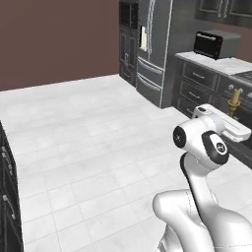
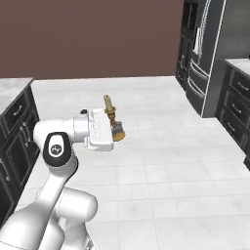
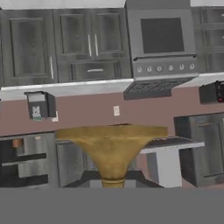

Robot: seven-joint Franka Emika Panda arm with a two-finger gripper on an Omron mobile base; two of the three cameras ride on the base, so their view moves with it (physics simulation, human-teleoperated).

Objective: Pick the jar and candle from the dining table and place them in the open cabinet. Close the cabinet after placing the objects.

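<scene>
My gripper [image 2: 113, 123] is shut on the candle [image 2: 109, 104], a slim cream-tan stick in a gold brass holder, carried in the air over the tiled floor. In the left base view the candle [image 1: 235, 96] rises above the hand at the right edge. The hand view is rolled upside down, and the holder's flared gold base [image 3: 112, 148] spreads across its lower middle. Behind it, at the lower left, the dark cabinet [image 3: 24, 162] shows its inner shelves. The dining table [image 2: 13, 89] lies at the left, its dark drawer fronts [image 1: 7, 197] facing me. The jar seems to be in the open cabinet.
A steel fridge [image 1: 153, 49] stands against the far wall, and a dark drawer counter [image 1: 199, 81] beside it carries a black toaster oven [image 1: 214, 44]. In the hand view a stove [image 3: 162, 39] sits among dark base cabinets [image 3: 57, 48]. Pale tiled floor [image 1: 88, 138] spreads between.
</scene>
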